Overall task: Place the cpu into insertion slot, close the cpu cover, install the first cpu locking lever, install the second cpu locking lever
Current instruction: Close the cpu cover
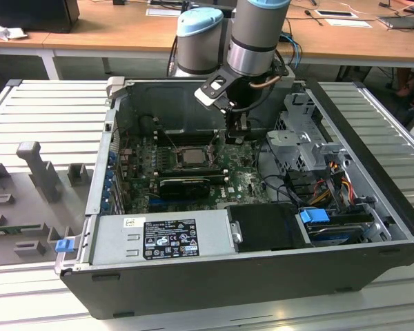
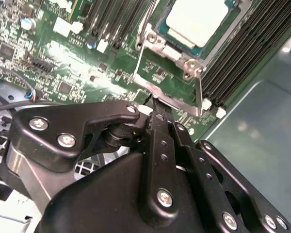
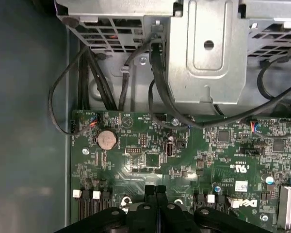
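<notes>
Inside the computer case (image 1: 228,289), the cpu (image 2: 199,22) sits in the insertion slot (image 2: 196,48).

A silver-grey cylindrical robot arm (image 1: 259,31), capped at one joint by a pale blue round cover (image 1: 199,24), stands at the top centre of the exterior view, a dark band ringing its wrist and thin black cable (image 1: 288,41) trailing beside it. Its matte black metal gripper (image 2: 153,109) shows flat bar linkages pinned with bright silver cross-head screws (image 2: 165,197) in the second wrist view.
</notes>
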